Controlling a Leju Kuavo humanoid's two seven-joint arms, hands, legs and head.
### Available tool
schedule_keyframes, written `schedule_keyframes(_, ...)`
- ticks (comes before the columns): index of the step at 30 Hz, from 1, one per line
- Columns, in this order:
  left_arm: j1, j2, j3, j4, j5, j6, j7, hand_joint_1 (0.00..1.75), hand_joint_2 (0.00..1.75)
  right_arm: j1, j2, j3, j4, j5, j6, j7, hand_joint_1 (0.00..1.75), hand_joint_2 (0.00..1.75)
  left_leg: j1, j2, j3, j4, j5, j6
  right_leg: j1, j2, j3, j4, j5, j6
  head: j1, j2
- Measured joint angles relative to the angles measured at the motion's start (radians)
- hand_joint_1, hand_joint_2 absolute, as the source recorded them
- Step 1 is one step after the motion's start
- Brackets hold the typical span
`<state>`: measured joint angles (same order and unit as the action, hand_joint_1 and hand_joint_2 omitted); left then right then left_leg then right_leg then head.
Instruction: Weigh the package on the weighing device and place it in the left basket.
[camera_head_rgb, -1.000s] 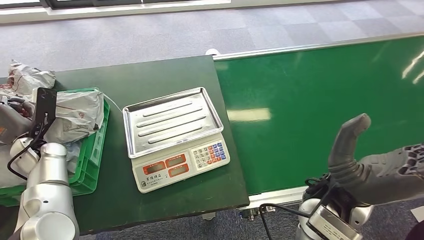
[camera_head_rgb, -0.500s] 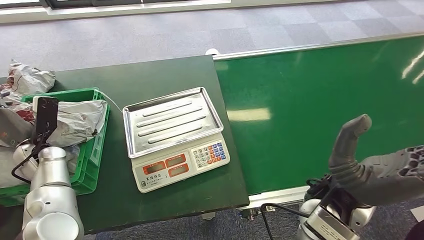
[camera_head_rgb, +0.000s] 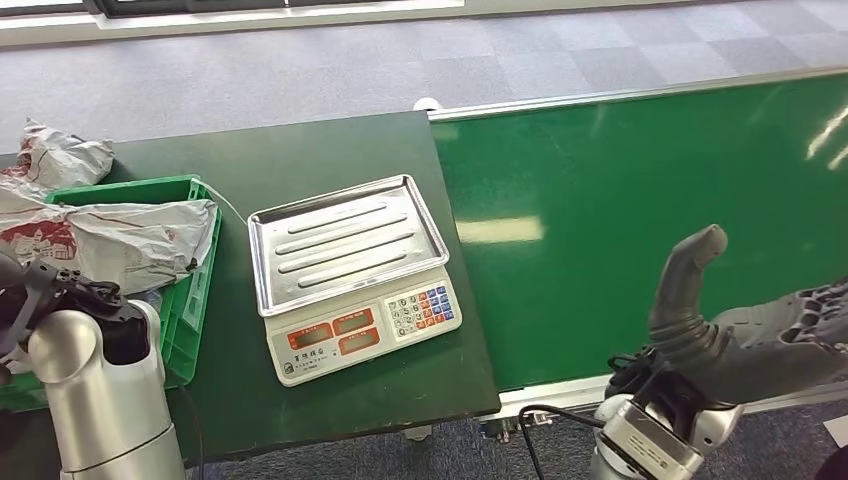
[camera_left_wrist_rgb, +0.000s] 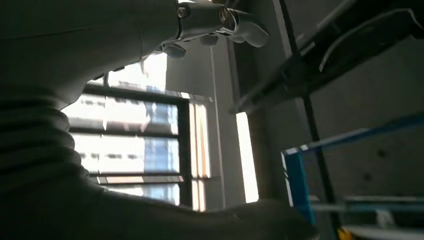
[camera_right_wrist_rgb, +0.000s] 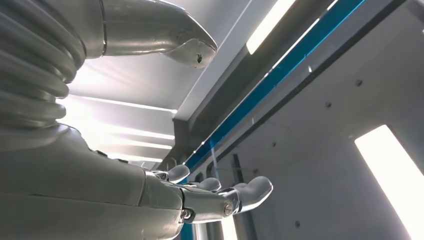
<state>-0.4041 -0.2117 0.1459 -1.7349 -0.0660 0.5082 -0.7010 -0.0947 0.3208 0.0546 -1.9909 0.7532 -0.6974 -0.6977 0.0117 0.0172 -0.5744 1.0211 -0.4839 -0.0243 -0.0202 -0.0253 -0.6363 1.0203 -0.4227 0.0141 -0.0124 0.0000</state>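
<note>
Our right hand (camera_head_rgb: 745, 335) hangs past the table's near right corner, palm up, thumb raised, fingers spread and empty. Our left hand (camera_left_wrist_rgb: 150, 30) points at the ceiling; we cannot tell its finger state. The grey crumpled plastic package (camera_head_rgb: 125, 240) lies in the green plastic basket (camera_head_rgb: 195, 290), left of the steel-trayed weighing scale (camera_head_rgb: 345, 270).
</note>
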Motion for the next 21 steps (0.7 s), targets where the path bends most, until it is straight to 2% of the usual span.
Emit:
schedule_keyframes(3, 0.043, -0.003, -0.118, -0.062, 0.040, -0.188, 0.042, 0.00, 1.75, 0.000, -0.001, 0.012, 0.009, -0.051, 0.000, -0.001, 0.00, 1.75, 0.000, 0.000, 0.000, 0.000, 0.000, 0.000, 0.000, 0.000, 0.000, 0.000, 0.000, 0.000, 0.000, 0.000)
schedule_keyframes(6, 0.067, -0.005, -0.229, -0.040, 0.046, -0.451, 0.077, 0.00, 1.75, 0.004, -0.005, 0.061, 0.048, -0.151, 0.001, 0.000, 0.00, 1.75, 0.000, 0.000, 0.000, 0.000, 0.000, 0.000, 0.000, 0.000, 0.000, 0.000, 0.000, 0.000, 0.000, 0.000)
schedule_keyframes(7, 0.075, -0.007, -0.262, -0.025, 0.043, -0.499, 0.070, 0.00, 1.75, 0.005, -0.007, 0.077, 0.060, -0.167, 0.002, 0.000, 0.00, 1.75, 0.000, 0.001, 0.000, 0.000, 0.000, 0.000, 0.000, 0.000, 0.000, 0.000, 0.000, 0.000, 0.000, 0.000)
schedule_keyframes(10, 0.088, -0.012, -0.319, 0.006, 0.039, -0.526, 0.056, 0.00, 1.75, 0.008, -0.010, 0.108, 0.083, -0.179, 0.002, 0.000, 0.00, 1.75, 0.000, 0.004, 0.001, 0.000, 0.000, 0.000, 0.000, 0.002, -0.001, 0.000, 0.001, -0.001, 0.000, 0.000)
schedule_keyframes(14, 0.096, -0.014, -0.355, 0.031, 0.041, -0.543, 0.057, 0.00, 1.75, 0.008, -0.011, 0.124, 0.103, -0.182, 0.002, -0.001, 0.00, 1.75, 0.000, 0.003, 0.001, 0.000, 0.000, 0.000, 0.000, 0.003, -0.001, 0.000, 0.001, -0.001, 0.000, 0.000)
schedule_keyframes(19, 0.126, -0.031, -0.398, 0.107, 0.056, -0.732, 0.039, 0.00, 1.75, 0.031, -0.023, 0.159, 0.176, -0.246, 0.006, 0.001, 0.00, 1.75, 0.000, 0.002, 0.001, 0.000, -0.001, 0.000, 0.000, 0.002, 0.000, 0.000, -0.001, -0.001, 0.000, 0.000)
schedule_keyframes(21, 0.150, -0.041, -0.433, 0.159, 0.053, -0.766, 0.018, 0.00, 1.75, 0.054, -0.033, 0.187, 0.198, -0.258, 0.018, 0.005, 0.00, 1.75, 0.000, 0.002, 0.001, 0.000, -0.001, 0.001, 0.000, 0.002, 0.000, 0.000, -0.001, 0.000, 0.000, 0.000)
